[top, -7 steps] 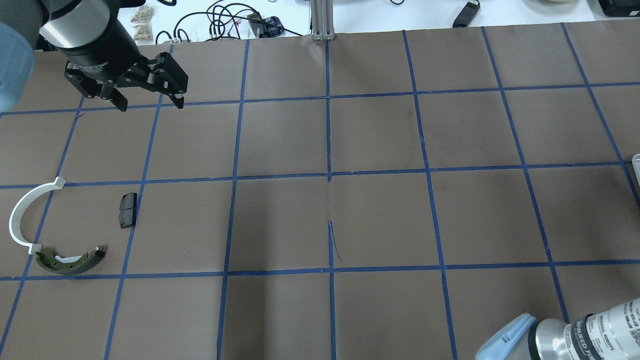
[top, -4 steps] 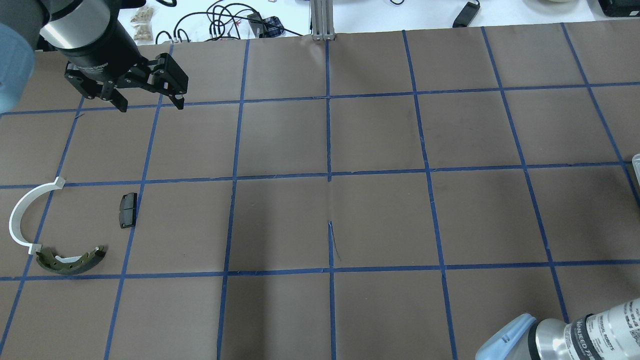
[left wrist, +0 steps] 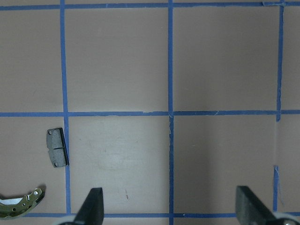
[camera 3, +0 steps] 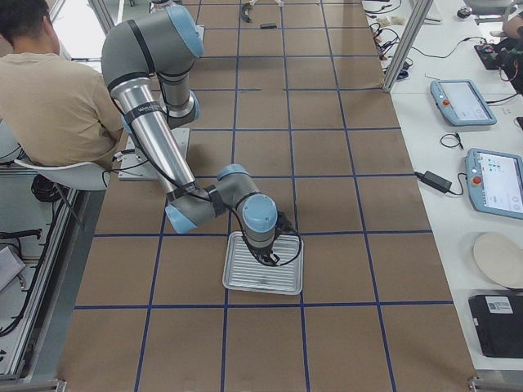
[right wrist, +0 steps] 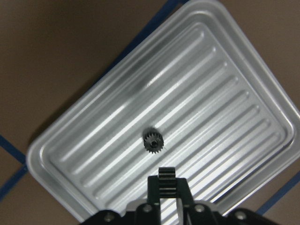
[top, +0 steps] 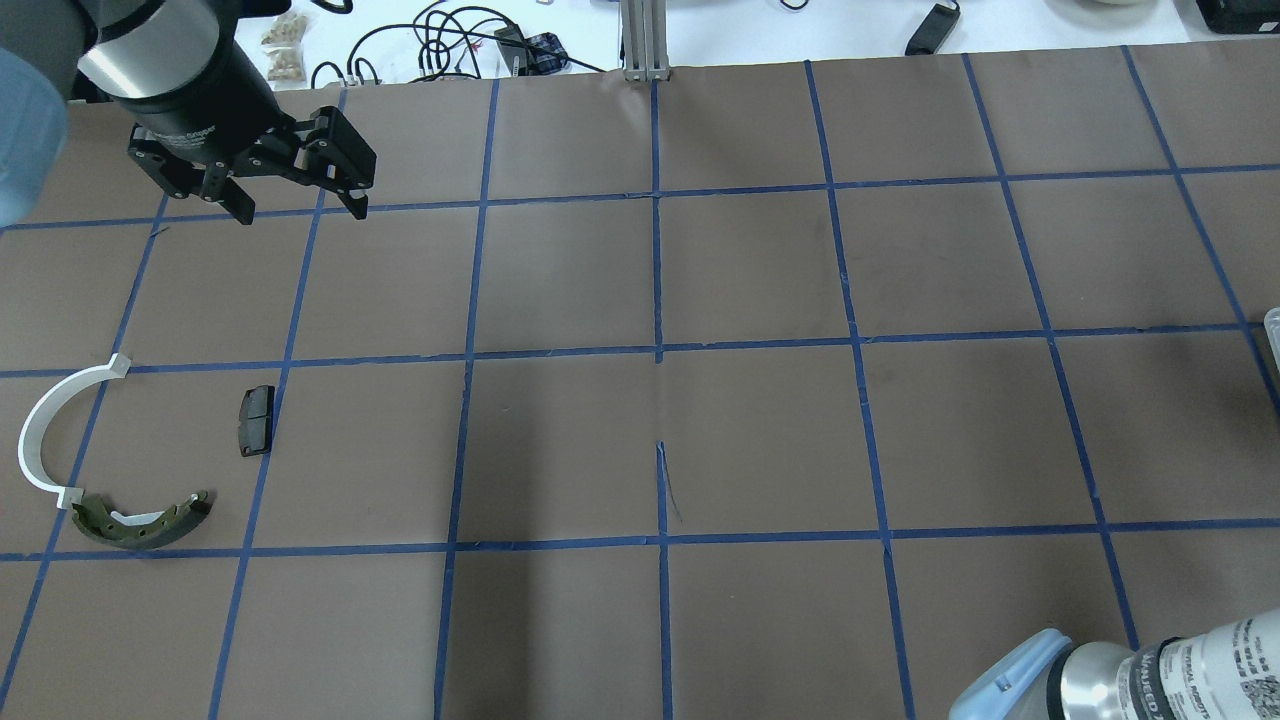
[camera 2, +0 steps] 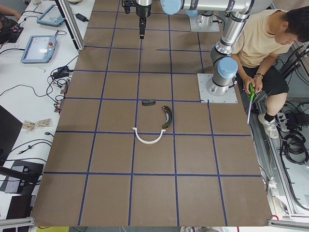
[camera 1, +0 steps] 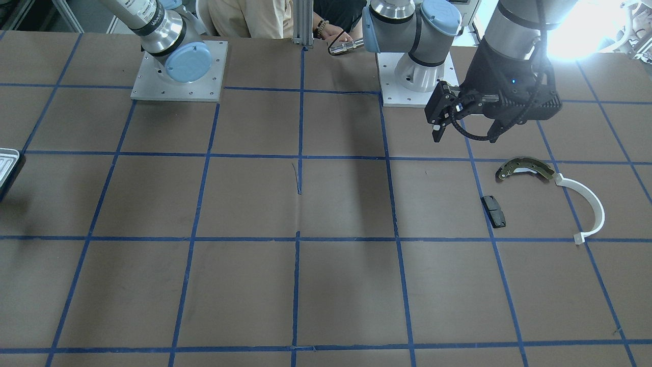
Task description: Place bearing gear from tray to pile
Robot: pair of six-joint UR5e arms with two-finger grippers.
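We see the right gripper (right wrist: pixel 168 183) closed on a small black bearing gear (right wrist: pixel 167 172), pinched between its two fingertips over the tray (right wrist: pixel 211 70). A second gear (right wrist: pixel 152 141) lies loose on the tray's ridged bottom, at about 11 o'clock from the held one and apart from it.

In the overhead view only a sliver of the tray shows, at the 3 o'clock edge of the table (top: pixel 760 430). The pile (camera 2: pixel 166 117) lies well apart from it, toward 8 o'clock. It is made up of a bronze-grey brake shoe (top: pixel 140 525), a white arc (top: pixel 40 430) whose lower end is just beside the shoe, and a black pad (top: pixel 255 420) at about 2 o'clock from the shoe.

The left gripper (top: pixel 300 205) hangs at about 10 o'clock in that view, its jaws spread wide with nothing between them. Its wrist camera shows the pad near 9 o'clock and the shoe's tip at 8 o'clock.
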